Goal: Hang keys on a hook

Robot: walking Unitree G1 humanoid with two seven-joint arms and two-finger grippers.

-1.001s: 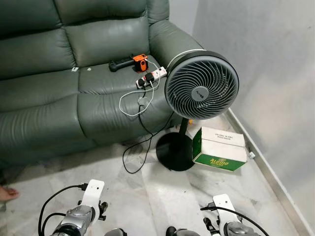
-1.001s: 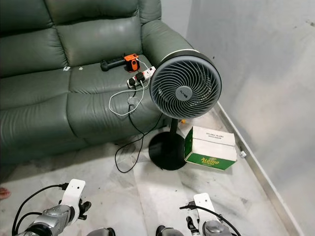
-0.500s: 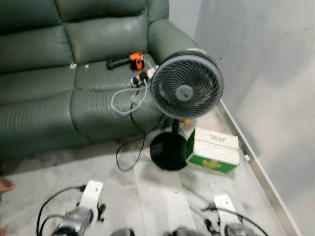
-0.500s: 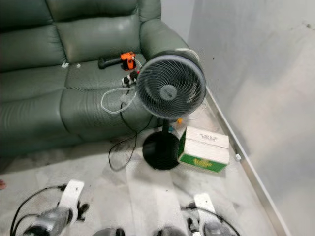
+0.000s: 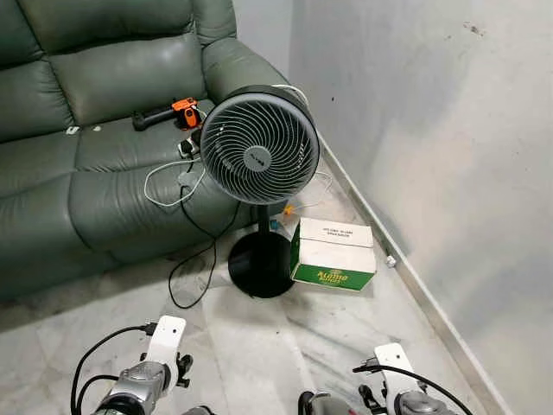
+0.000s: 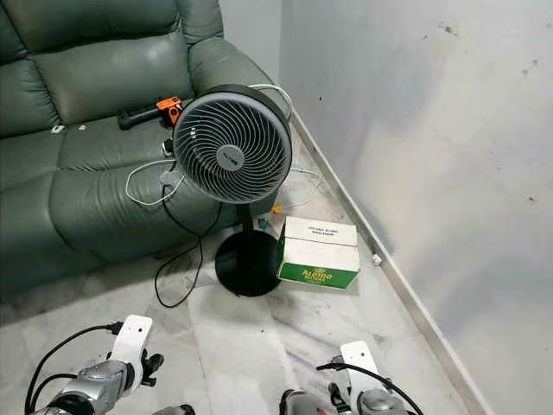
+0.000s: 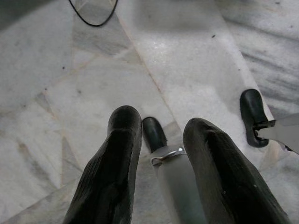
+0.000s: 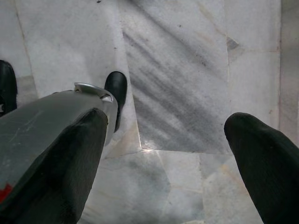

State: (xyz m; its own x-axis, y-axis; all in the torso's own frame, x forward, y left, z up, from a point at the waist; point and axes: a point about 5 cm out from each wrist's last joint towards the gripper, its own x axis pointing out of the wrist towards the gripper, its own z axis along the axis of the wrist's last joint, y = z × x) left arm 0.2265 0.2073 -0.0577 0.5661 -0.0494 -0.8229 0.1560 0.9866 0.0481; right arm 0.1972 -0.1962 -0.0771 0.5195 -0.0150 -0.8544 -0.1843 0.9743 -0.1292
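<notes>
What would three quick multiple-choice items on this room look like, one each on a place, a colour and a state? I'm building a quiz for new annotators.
1. Where is the green and white box?
A. On the sofa
B. On the floor beside the fan's base
C. On top of the fan

2. What colour is the sofa?
A. Dark green
B. Red
C. White

3. How do the right pincer fingers stand?
A. Clamped on keys
B. Closed together
C. Apart, holding nothing

Answers: 1 B, it sits on the marble floor by the fan stand; 2 A, green leather cushions; 3 C, bare floor shows between the fingers.
</notes>
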